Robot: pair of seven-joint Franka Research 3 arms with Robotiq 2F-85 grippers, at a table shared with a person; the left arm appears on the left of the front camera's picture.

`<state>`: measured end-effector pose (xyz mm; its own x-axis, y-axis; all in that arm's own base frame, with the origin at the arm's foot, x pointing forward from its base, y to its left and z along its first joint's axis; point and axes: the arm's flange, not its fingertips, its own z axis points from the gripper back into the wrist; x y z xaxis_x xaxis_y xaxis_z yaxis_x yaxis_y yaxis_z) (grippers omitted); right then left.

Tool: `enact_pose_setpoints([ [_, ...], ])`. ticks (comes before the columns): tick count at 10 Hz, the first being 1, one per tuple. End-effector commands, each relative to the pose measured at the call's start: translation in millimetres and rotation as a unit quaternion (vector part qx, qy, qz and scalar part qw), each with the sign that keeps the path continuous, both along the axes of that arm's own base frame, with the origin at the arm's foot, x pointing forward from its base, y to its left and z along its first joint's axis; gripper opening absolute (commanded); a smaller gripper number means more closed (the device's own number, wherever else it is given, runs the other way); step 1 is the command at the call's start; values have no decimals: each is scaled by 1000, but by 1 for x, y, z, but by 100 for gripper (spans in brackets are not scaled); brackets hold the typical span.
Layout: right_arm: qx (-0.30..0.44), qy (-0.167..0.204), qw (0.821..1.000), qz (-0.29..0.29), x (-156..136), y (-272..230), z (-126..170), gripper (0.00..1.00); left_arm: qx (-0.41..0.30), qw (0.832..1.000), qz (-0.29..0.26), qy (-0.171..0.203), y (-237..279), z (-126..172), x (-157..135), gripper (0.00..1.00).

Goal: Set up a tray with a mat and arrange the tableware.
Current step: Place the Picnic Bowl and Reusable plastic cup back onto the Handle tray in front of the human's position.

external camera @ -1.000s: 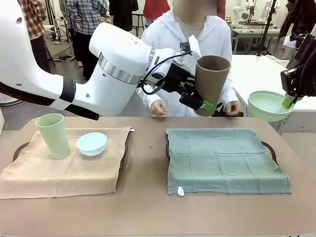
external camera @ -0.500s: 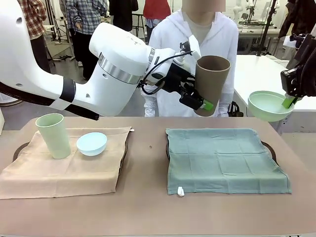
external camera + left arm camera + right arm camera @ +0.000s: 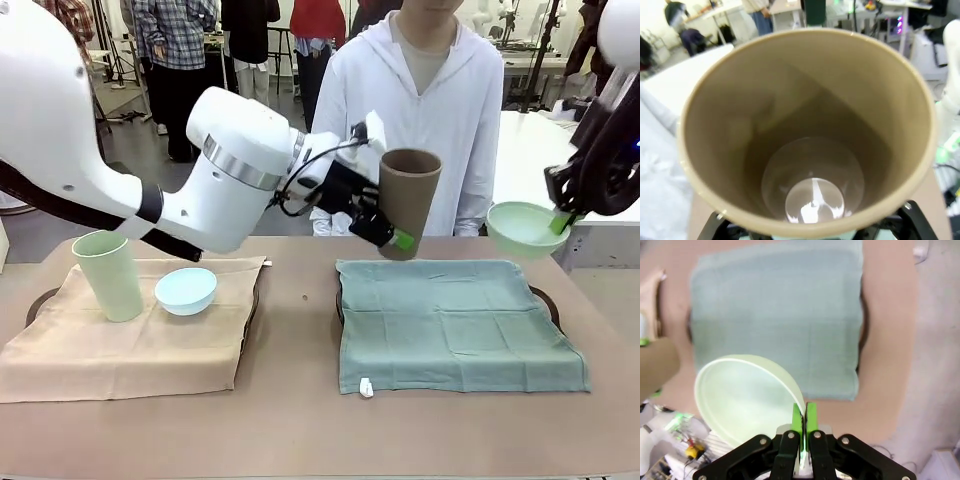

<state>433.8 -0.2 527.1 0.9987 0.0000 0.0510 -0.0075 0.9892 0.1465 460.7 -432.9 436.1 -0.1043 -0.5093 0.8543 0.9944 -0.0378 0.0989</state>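
Note:
My left gripper (image 3: 388, 228) is shut on a brown cup (image 3: 405, 200), held nearly upright in the air above the far left edge of the green mat (image 3: 450, 320). In the left wrist view I look straight down into the brown cup (image 3: 810, 140). My right gripper (image 3: 562, 222) is shut on the rim of a pale green bowl (image 3: 522, 228), tilted in the air past the mat's far right corner. The right wrist view has the bowl (image 3: 740, 395) pinched between the fingers (image 3: 798, 421), with the green mat (image 3: 780, 310) below. A pale green cup (image 3: 108, 275) and a light blue bowl (image 3: 186, 290) stand on the beige mat (image 3: 130, 350).
Each mat lies over a dark tray, whose rim (image 3: 545, 298) peeks out at the right. A person in a white hoodie (image 3: 420, 100) stands at the far side of the table. A small white tag (image 3: 365, 388) sits at the green mat's near corner.
Both arms have come down and slightly left, carrying the brown cup and the pale green bowl closer to the green mat. The person has straightened up and drawn the hands off the table.

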Motion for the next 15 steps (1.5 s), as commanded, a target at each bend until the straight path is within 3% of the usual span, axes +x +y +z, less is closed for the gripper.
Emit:
enact_pose_setpoints([
  [1,-19,1,1000,10,19,7,-33,4,-37,999,-14,19,7,-32,15,81],
  [4,-24,4,1000,12,35,13,-70,4,-54,997,-41,24,6,-69,29,81],
  [6,-14,14,1000,8,34,12,-68,4,-17,999,-31,2,1,-61,20,81],
  [7,-14,14,1000,8,34,12,-68,4,-32,998,-33,34,5,-75,28,81],
  [8,-14,14,1000,8,34,12,-68,4,-32,998,-33,34,5,-75,28,81],
  [11,-14,10,999,40,42,17,-93,4,-42,996,-79,-10,-8,-81,24,81],
  [15,-11,19,998,65,54,29,-126,4,-14,994,-104,-5,-33,-117,43,81],
])
